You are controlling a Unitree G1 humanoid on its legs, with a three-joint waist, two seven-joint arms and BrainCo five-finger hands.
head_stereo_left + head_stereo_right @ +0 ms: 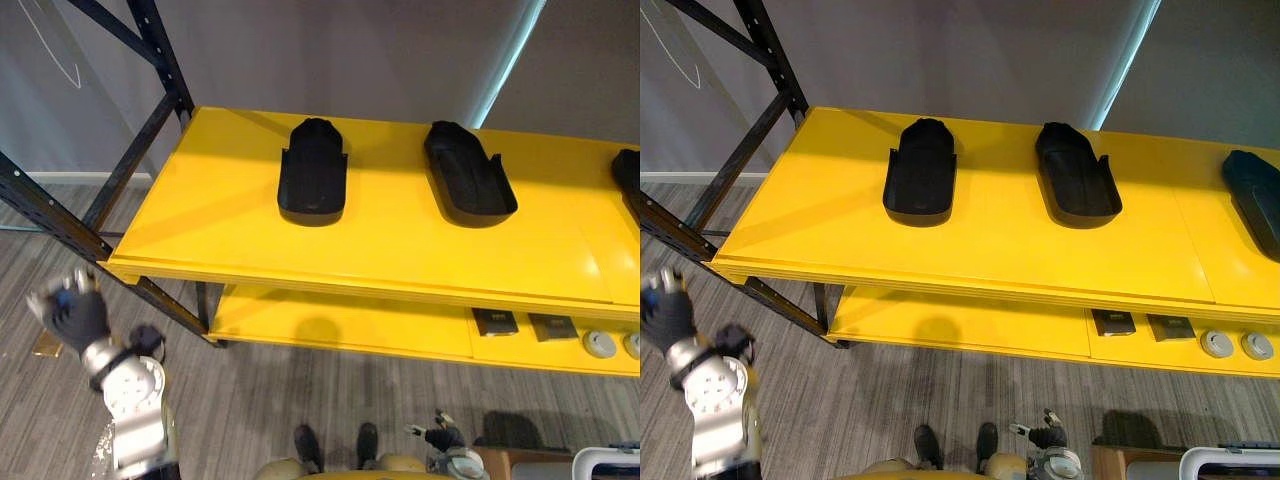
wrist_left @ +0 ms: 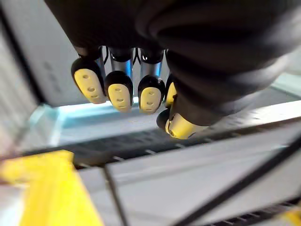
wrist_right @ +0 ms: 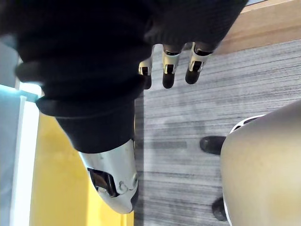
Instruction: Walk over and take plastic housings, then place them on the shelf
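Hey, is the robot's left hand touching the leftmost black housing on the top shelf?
Apart. The left eye view shows the left hand over the floor, beyond the corner of the shelf, well clear of the housing.

You see one black scoop-shaped plastic housing (image 1: 313,168) lying flat on the yellow shelf board (image 1: 380,250), a second black housing (image 1: 468,172) well apart to its right, slightly angled, and a third black housing (image 1: 1255,195) cut by the right edge.
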